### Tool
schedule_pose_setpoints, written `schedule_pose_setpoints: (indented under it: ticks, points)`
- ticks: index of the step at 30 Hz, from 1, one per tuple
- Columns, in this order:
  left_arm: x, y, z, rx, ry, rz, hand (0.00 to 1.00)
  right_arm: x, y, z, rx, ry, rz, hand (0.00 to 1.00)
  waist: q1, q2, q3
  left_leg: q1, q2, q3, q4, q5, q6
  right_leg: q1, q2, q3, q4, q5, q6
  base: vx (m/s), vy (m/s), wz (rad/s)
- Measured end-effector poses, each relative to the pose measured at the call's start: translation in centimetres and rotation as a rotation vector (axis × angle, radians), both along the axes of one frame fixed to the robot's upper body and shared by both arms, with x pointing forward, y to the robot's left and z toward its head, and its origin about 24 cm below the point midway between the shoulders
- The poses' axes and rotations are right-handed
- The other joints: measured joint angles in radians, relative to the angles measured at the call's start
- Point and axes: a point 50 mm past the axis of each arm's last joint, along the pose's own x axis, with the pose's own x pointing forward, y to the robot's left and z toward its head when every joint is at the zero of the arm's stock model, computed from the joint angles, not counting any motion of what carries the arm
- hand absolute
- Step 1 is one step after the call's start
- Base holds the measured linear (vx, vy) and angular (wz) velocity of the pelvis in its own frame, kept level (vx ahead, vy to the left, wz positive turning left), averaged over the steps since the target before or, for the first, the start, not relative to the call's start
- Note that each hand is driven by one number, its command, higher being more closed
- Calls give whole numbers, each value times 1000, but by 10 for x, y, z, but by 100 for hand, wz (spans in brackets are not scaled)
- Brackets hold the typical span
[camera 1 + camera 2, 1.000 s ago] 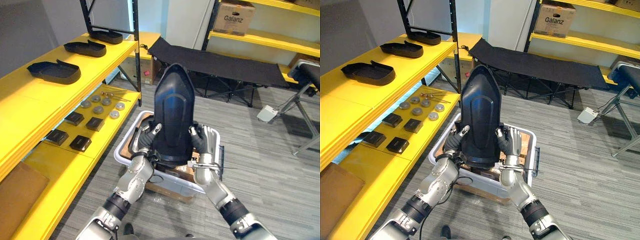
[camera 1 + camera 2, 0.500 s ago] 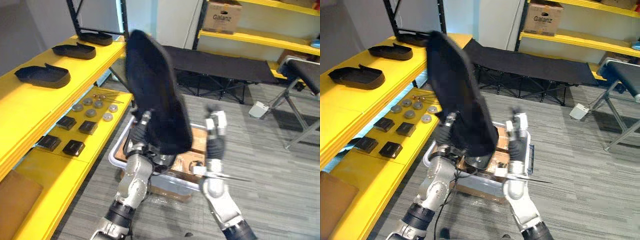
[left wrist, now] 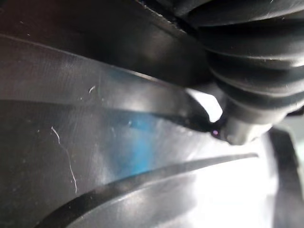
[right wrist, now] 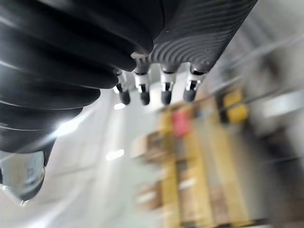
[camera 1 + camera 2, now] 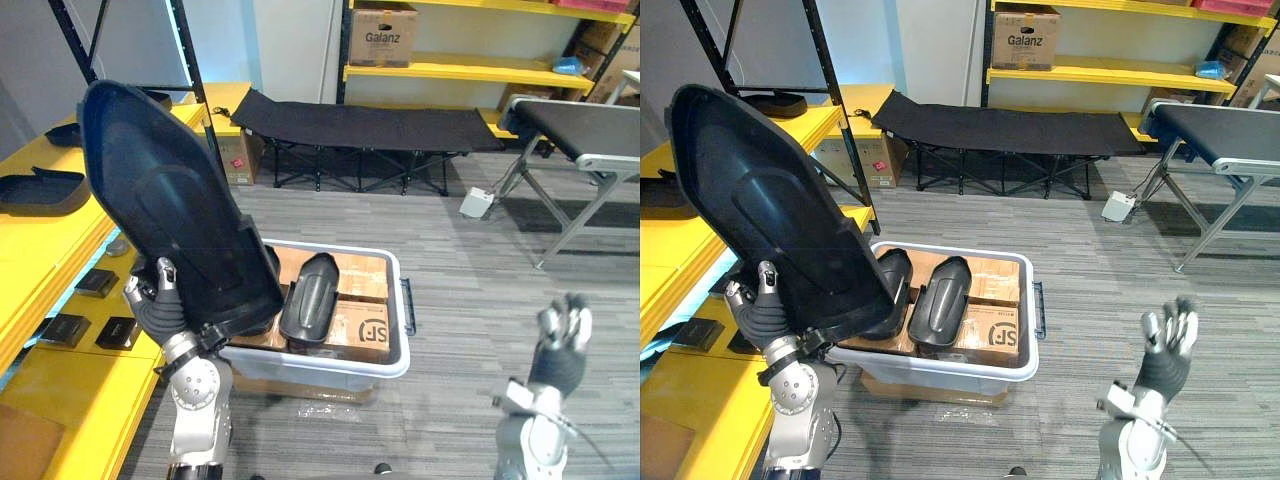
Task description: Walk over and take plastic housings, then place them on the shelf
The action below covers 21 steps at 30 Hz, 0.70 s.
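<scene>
So the yellow shelf (image 5: 45, 245) runs down the robot's left side with three finished housings (image 5: 40, 190) already parked on the upper level, and there's open yellow surface nearer the robot where the next one could go. The big plastic housing (image 5: 175, 215) is up in the air, tilted with its rounded end high and leaning toward that shelf, and it's carried from its lower rim alone by the left robot hand (image 5: 158, 305), which is clamped on that edge (I can't see the thumb side). That's the bit that worries me: a long shell held at one end by one hand looks ready to swing or slip out, and its top end is close to the black shelf post (image 5: 195, 90), so I'd guess a careless turn clips it. Its low end hangs over the corner of the white bin (image 5: 330, 378), where two spare housings lie on cardboard boxes, so a drop would land there or on the bin's rim. The right robot hand (image 5: 562, 340) is well off to the other side, fingers straight and spread, holding nothing. Plenty of bare floor on that side; the shelf side is the tight one.
</scene>
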Motion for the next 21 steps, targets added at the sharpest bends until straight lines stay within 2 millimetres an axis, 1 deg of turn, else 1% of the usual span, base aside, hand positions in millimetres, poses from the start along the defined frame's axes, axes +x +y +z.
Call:
schedule_pose_setpoints:
  ticks: [2,3,4,6,7,8,9,10,11,12,13,14,15,16,17,18,19,21]
  points:
    - [-8,1,-6,-6,27,17,100,-1,5,-12,6,60,19,0,1,7,-4,0,1,1,0,-6,-5,-2,1,0,-5,-1,0,14,4,-3]
    - [-13,3,-9,-7,45,46,100,0,8,-13,6,65,43,0,8,10,-5,0,3,-1,0,-13,-7,0,3,0,-10,-3,-2,0,0,0]
    - [-16,5,-10,-7,51,63,100,2,10,-13,9,61,58,0,11,10,-5,-1,3,-3,1,-13,-7,2,3,-2,-13,-3,-1,11,-2,9]
    - [-24,11,-10,-12,55,117,100,12,19,-11,22,32,108,0,14,9,-4,-20,1,-30,1,-14,-8,9,1,-28,-14,-7,-1,9,-6,34]
    - [-26,13,-8,-4,48,147,100,17,22,-10,24,22,128,0,18,7,-2,-27,-3,-61,1,-12,-9,16,-2,-57,-14,-10,0,17,-7,77]
    - [-30,18,-4,4,31,185,100,24,27,-12,31,25,171,0,30,5,0,-40,-8,-104,2,-6,-9,30,-6,-98,-10,-14,4,30,-12,107]
    - [-35,23,1,6,8,230,100,32,37,-17,44,41,236,0,50,3,8,-41,-11,-143,2,0,-6,57,-9,-145,-4,-20,6,36,-18,103]
    - [-39,26,4,4,-5,256,100,36,43,-18,49,50,270,0,63,1,11,-41,-13,-167,3,5,-3,70,-10,-167,1,-27,7,38,-32,116]
    - [-47,33,11,6,-31,306,100,44,55,-20,46,64,332,0,86,-1,17,-50,-19,-215,5,13,-2,96,-13,-222,8,-40,11,46,-46,137]
    - [-54,40,16,20,-52,346,100,52,65,-18,29,58,380,0,106,0,27,-66,-27,-265,5,27,1,123,-15,-291,15,-51,11,31,-52,145]
    - [-57,43,18,27,-57,356,100,56,68,-16,18,55,393,0,117,1,33,-78,-31,-288,1,31,0,136,-17,-327,17,-55,12,4,-29,163]
    - [-62,47,22,31,-69,367,100,61,70,-12,3,42,398,0,130,0,41,-108,-33,-277,0,22,10,163,-23,-408,16,-66,20,-10,-3,207]
    - [-65,50,23,44,-70,361,100,64,67,-8,-12,28,377,0,130,4,57,-129,-18,-199,6,22,13,199,-26,-516,16,-68,23,-3,18,225]
    - [-65,50,23,42,-70,341,100,65,63,-7,-20,28,356,0,126,3,62,-143,-10,-147,6,28,24,214,-29,-564,19,-68,23,17,102,243]
    - [-65,50,21,42,-68,310,100,64,55,-5,-37,32,317,0,135,9,66,-169,6,-29,10,35,35,230,-40,-644,35,-76,27,29,135,196]
    - [-65,50,22,41,-74,292,100,66,50,-3,-50,28,296,0,136,14,81,-182,20,57,31,43,46,249,-50,-691,54,-87,34,77,238,202]
    - [-66,51,21,35,-77,281,100,68,48,0,-56,20,283,0,148,13,99,-186,22,122,53,65,67,267,-84,-719,103,-121,40,85,176,124]
    - [-67,53,21,39,-76,289,100,72,52,2,-54,5,299,0,154,6,104,-191,6,115,69,85,71,270,-112,-715,134,-147,41,71,145,46]
